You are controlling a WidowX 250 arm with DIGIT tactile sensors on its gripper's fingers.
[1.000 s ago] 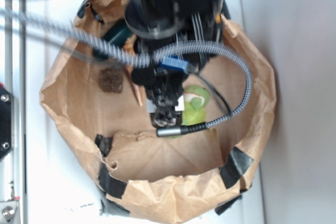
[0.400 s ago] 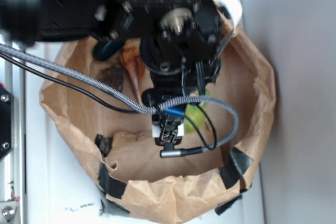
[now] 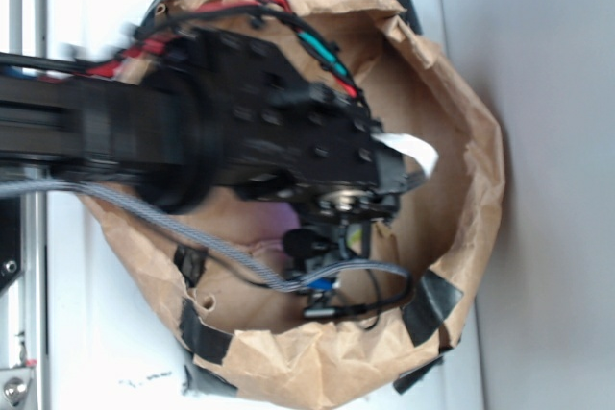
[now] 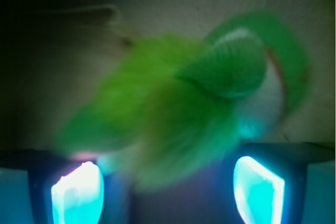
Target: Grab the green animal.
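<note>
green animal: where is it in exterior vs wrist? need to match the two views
Exterior: the green animal is almost wholly hidden under the arm inside the brown paper bag; only a faint green sliver shows by the gripper.
Wrist: the green animal fills the middle of the picture, blurred, its white-marked head upper right, just above the gap between the fingers.
Shared landmark: the gripper itself; the toy lies right at it in both.
</note>
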